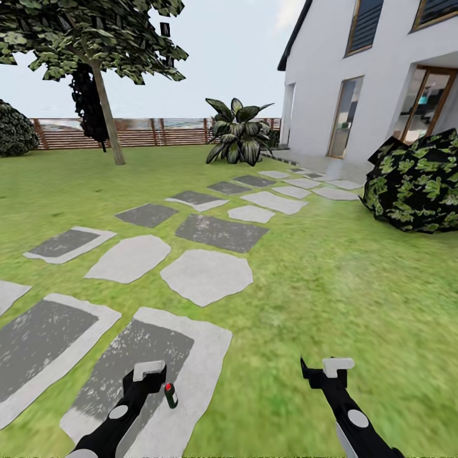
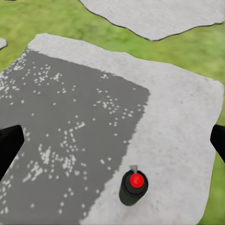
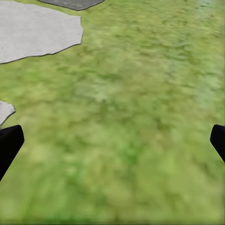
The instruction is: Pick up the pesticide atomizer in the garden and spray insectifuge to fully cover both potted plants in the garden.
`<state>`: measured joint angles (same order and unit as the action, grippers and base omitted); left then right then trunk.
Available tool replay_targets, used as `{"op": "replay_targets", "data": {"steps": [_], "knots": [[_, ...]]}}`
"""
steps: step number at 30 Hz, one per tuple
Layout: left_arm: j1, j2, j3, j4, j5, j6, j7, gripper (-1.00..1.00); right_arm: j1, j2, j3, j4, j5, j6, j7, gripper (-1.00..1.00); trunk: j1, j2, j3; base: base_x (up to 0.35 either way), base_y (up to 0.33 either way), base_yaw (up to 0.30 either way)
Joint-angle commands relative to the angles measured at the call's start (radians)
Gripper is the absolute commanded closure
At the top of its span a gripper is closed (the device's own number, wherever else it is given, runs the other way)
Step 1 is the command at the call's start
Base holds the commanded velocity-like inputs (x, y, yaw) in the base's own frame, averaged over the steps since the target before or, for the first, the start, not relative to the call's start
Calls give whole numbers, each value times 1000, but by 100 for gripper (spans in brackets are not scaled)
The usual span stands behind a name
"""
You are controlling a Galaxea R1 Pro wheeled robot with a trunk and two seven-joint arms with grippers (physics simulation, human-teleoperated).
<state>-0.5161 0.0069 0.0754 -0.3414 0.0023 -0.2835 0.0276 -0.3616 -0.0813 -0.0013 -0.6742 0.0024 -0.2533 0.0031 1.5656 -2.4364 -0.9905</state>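
Reaching for the spray bottle (image 1: 170, 395) is the step in hand, as I judge it: nothing is picked up yet and no spraying has begun. The bottle stands upright on a grey paving slab (image 1: 191, 375), its red-topped head facing up, and in the left wrist view it sits ahead of the left fingers (image 2: 8, 147), between them but nearer the right-hand one, not touching either. The left fingers are spread wide and hold nothing; the left gripper (image 1: 150, 371) hangs just beside the bottle. The right gripper (image 1: 326, 370) hovers over bare grass (image 1: 331, 273), its fingers (image 3: 9, 143) also wide and empty.

Next I would need to centre the left fingers on the bottle, come down around its body and close.

Around me lie more stepping stones across the lawn, a slatted fence (image 1: 152, 131), a tree (image 1: 105, 102), a broad-leaved plant (image 1: 240, 133), a dark bush (image 1: 416, 181) and a white house (image 1: 362, 70).
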Motion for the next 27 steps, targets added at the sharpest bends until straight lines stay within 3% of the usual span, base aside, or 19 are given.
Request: {"op": "replay_targets", "data": {"steps": [1,9,27], "knots": [[-1,0,1,1,0,-3,1,-100,0,-1,-1,1,0,-3,0,-100,4,-8,-5,0,0,0],[-1,0,1,1,1,-3,1,-100,0,-1,-2,1,-1,-4,0,-100,34,-64,-41,0,0,0],[-1,-1,1,1,0,-3,1,-100,0,-2,-2,0,-1,-4,0,-100,42,-68,-139,0,0,0]]}}
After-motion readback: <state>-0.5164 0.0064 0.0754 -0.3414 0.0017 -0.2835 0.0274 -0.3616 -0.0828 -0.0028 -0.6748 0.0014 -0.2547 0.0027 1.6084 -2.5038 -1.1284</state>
